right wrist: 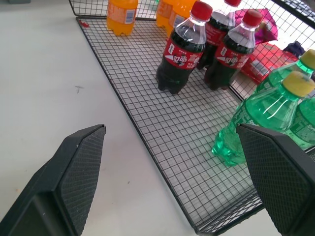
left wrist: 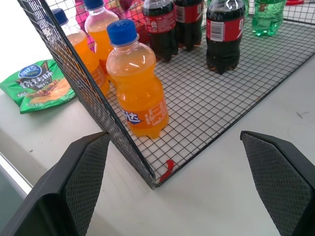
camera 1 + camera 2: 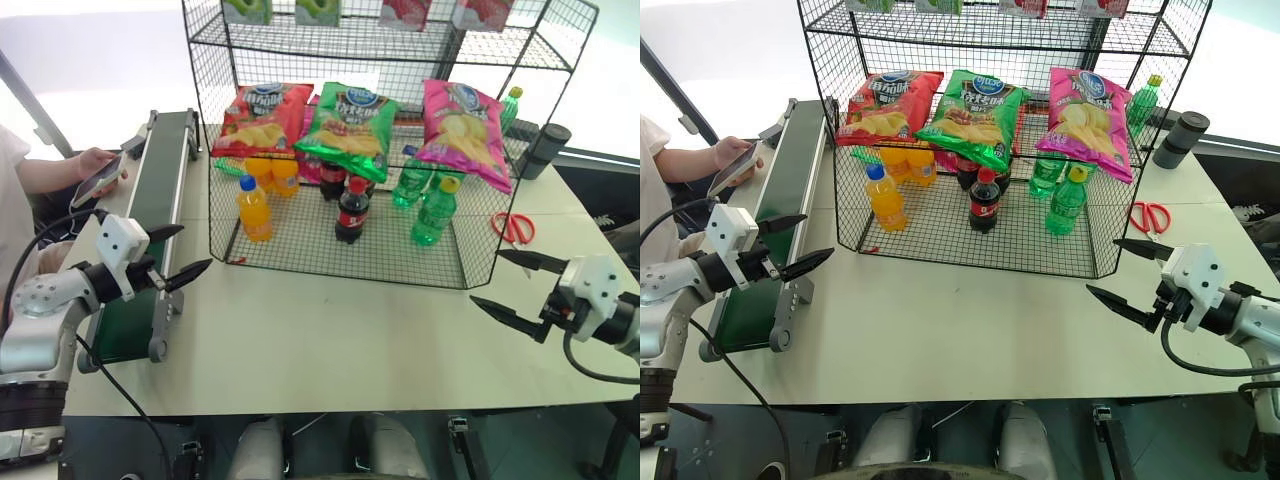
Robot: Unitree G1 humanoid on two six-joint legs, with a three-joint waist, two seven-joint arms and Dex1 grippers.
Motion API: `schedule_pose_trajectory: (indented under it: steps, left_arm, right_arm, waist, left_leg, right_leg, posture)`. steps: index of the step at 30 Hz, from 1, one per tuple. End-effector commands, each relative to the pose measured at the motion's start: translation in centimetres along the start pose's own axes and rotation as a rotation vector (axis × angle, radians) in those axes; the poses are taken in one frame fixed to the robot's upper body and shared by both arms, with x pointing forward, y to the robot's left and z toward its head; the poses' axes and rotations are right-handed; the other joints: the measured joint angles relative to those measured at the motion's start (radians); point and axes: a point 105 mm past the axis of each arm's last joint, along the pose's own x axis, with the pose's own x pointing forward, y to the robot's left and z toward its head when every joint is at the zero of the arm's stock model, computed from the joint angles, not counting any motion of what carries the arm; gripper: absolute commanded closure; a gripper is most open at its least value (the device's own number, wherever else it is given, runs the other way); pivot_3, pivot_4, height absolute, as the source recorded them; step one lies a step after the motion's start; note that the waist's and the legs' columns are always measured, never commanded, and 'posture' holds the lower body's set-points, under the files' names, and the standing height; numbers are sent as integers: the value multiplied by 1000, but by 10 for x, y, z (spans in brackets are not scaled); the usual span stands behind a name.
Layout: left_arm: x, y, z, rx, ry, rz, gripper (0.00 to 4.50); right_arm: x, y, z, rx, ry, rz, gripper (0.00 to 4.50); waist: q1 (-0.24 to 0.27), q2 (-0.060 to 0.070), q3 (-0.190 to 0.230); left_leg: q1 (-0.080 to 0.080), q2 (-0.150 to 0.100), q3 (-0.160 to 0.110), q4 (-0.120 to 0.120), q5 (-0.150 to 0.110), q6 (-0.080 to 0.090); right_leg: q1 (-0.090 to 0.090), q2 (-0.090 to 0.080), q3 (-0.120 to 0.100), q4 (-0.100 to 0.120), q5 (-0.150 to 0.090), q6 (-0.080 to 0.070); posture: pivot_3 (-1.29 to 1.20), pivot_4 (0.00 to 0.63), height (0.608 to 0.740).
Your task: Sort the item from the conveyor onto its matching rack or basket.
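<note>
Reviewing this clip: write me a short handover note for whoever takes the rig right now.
Left gripper: open, holding nothing, beside the conveyor.
Right gripper: open, holding nothing, over the table by the rack's right front corner.
Pink chip bag: already on the rack middle tier, right of the green bag and red bag.
Belt: no item visible.
Left: seemingly nothing for this item; wait for the next.

Plastic orange soda bottle with a blue cap [image 2: 137, 88] sits right at the corner of the black wire-mesh rack [image 2: 206, 105], wide-spread black fingers [image 2: 78, 179] flanking it.

Pink chip bag [image 3: 462, 130] on black rack [image 3: 390, 45]
</note>
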Motion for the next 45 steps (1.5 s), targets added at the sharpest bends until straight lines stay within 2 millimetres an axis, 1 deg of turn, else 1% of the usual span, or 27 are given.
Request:
schedule_pose_trajectory:
  steps: [1,3,5,8,17,24,32,45]
  left_arm:
    - [-2,3,9,48,-17,10,0]
    - [-2,9,12,77,-40,54,0]
    - [-2,12,13,57,-46,71,0]
    - [-2,13,13,32,-44,78,0]
    - [-4,13,13,50,-40,67,0]
    - [-1,8,13,60,-36,51,0]
    - [1,-1,9,67,-27,31,0]
    - [4,-6,11,67,-28,22,0]
  right_arm:
    - [0,-9,11,-5,-50,-41,78]
    - [0,-9,10,-15,-39,-31,78]
    - [0,-8,9,-13,-37,-29,78]
    - [0,-10,8,-15,-31,-33,78]
    - [3,-7,6,-23,-23,-15,78]
    - [3,-5,1,-24,-11,7,78]
    - [4,-4,0,-37,-6,19,78]
    - [6,-3,0,-33,-3,22,78]
  waist:
    - [0,0,0]
    - [0,0,0]
    - [0,0,0]
    - [0,0,0]
    - [-1,0,0]
    - [0,0,0]
    - [0,0,0]
    - [0,0,0]
  left_leg:
    - [0,0,0,0,0,0]
    - [0,0,0,0,0,0]
    - [0,0,0,0,0,0]
    - [0,0,0,0,0,0]
    - [0,0,0,0,0,0]
    - [0,0,0,0,0,0]
    - [0,0,0,0,0,0]
    - [0,0,0,0,0,-1]
  right_leg:
    - [0,0,0,0,0,0]
    - [0,0,0,0,0,0]
    - [0,0,0,0,0,0]
    - [0,0,0,0,0,0]
    - [0,0,0,0,0,0]
    - [0,0,0,0,0,0]
    - [0,0,0,0,0,0]
    - [0,0,0,1,0,0]
  posture:
    - [0,150,740]
    - [0,150,740]
    - [0,150,740]
    - [0,150,740]
    - [0,150,740]
    - [0,150,740]
    - [0,150,740]
    - [0,150,740]
